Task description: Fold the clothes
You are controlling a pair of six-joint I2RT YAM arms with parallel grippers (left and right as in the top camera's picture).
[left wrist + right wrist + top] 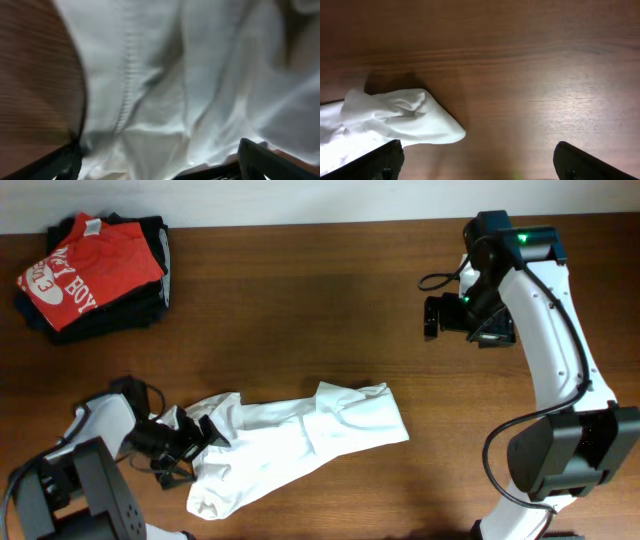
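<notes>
The white T-shirt (300, 435) lies bunched in a long crumpled strip on the wooden table, running from lower left to middle right. Its print is hidden. My left gripper (185, 442) is at the strip's left end. In the left wrist view its fingers are spread wide, with white fabric (165, 100) filling the space between them (157, 165). My right gripper (432, 315) is open and empty over bare table at the far right, well away from the shirt. The right wrist view shows the shirt's end (405, 117) to the left of the open jaws (477, 160).
A red T-shirt with white lettering (85, 268) lies on a stack of dark folded garments (150, 300) at the back left corner. Bare wood (300, 310) lies between that stack and the right arm.
</notes>
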